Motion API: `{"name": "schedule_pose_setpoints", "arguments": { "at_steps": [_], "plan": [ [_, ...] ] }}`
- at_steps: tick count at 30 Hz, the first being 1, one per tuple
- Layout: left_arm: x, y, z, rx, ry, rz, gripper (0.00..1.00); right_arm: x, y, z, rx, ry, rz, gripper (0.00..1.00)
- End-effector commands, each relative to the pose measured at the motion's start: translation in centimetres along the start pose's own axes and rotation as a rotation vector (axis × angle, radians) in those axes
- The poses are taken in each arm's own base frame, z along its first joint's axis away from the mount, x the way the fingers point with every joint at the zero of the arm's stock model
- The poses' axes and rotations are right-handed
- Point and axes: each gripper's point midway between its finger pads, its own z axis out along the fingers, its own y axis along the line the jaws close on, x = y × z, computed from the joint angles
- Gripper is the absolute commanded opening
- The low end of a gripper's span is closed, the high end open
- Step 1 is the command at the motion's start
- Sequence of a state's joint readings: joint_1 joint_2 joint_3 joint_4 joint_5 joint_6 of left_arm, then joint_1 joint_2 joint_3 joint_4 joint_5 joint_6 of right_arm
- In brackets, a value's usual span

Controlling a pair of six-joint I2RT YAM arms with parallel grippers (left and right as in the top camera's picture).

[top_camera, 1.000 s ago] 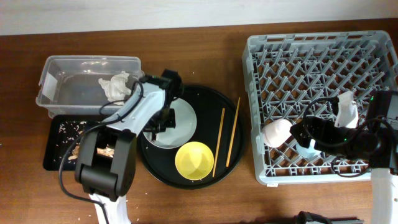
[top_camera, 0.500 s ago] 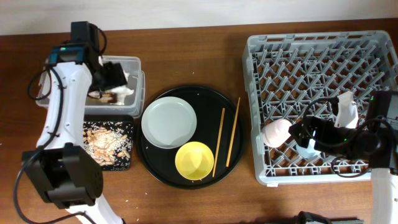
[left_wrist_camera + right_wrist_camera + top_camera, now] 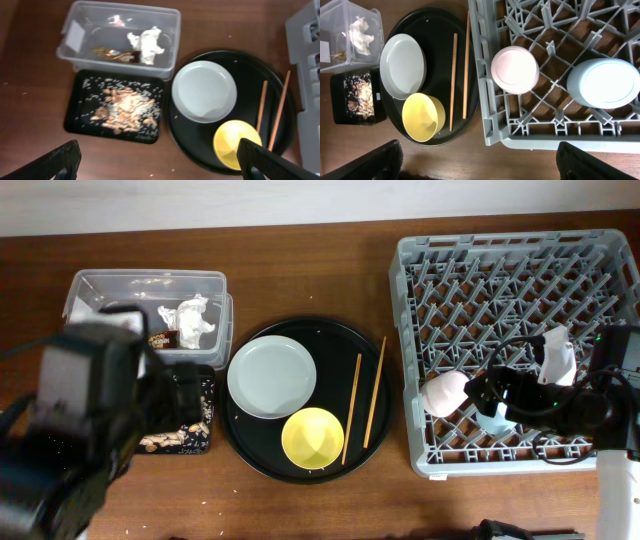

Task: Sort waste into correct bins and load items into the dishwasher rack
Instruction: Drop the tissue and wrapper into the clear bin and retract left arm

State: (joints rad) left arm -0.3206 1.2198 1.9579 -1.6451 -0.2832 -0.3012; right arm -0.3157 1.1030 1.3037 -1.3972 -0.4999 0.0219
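The grey dishwasher rack (image 3: 545,141) holds the pink cup (image 3: 515,69) and light blue cup (image 3: 602,82) side by side among its pegs. The right gripper (image 3: 479,150) hangs above them, jaws spread wide and empty. On the round black tray (image 3: 250,65) lie the pale grey plate (image 3: 204,91), the yellow bowl (image 3: 237,145) just beside it, and two chopsticks (image 3: 261,107) on the rack side. The clear tub (image 3: 100,37) contains white tissue (image 3: 146,44) and a gold-brown wrapper (image 3: 115,53). The black rectangular tray (image 3: 75,117) beside it carries food scraps (image 3: 125,105). The left gripper (image 3: 157,157) – blurred overhead – is wide open too, gripping nothing.

Even soft light; left arm (image 3: 80,425) blurred overhead; left wrist view slightly soft
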Motion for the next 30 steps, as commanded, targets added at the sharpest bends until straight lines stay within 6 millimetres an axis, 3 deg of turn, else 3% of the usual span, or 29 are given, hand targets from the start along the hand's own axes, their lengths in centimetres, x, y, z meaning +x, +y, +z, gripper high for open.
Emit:
{"name": "schedule_pose_setpoints", "arguments": {
  "at_steps": [1, 4, 6, 8, 10, 13, 17, 20, 27, 30],
  "plan": [
    [1.4, 1.7, -2.6, -0.013, -0.056, 0.010, 0.99, -0.3, 0.3, -0.4, -0.010, -0.017, -0.011, 0.98],
    [-2.1, 2.8, -3.6, -0.043, -0.278, 0.000, 0.99, -0.3, 0.3, -0.4, -0.010, -0.017, -0.011, 0.99],
    [-3.8, 2.0, -2.7, 0.008, -0.411, 0.119, 0.99, -0.3, 0.3, -0.4, -0.010, -0.017, -0.011, 0.99],
    [-3.9, 0.3, -0.6, 0.110, -0.536, 0.259, 0.99, -0.3, 0.3, -0.4, -0.010, -0.017, -0.011, 0.98],
    [-2.1, 0.5, 2.3, 0.118, -0.587, 0.255, 0.99, -0.3, 0.3, -0.4, -0.010, -0.017, -0.011, 0.99],
    [2.2, 0.6, 6.4, 0.102, -0.659, 0.250, 0.99, -0.3, 0.3, -0.4, -0.010, -0.017, -0.011, 0.99],
    [7.1, 0.5, 10.6, 0.093, -0.757, 0.247, 0.99, -0.3, 0.3, -0.4, -0.010, -0.017, -0.011, 0.99],
    [9.7, 0.5, 12.7, 0.102, -0.783, 0.215, 0.99, -0.3, 0.3, -0.4, -0.010, -0.017, -0.011, 0.98],
    [11.6, -0.4, 17.2, 0.166, -0.871, 0.120, 0.99, -0.3, 0.3, -0.4, -0.010, -0.017, -0.011, 0.98],
    [12.9, -0.3, 18.6, 0.162, -0.788, 0.112, 0.99, -0.3, 0.3, -0.4, -0.010, -0.017, -0.011, 0.98]
  ]
}}
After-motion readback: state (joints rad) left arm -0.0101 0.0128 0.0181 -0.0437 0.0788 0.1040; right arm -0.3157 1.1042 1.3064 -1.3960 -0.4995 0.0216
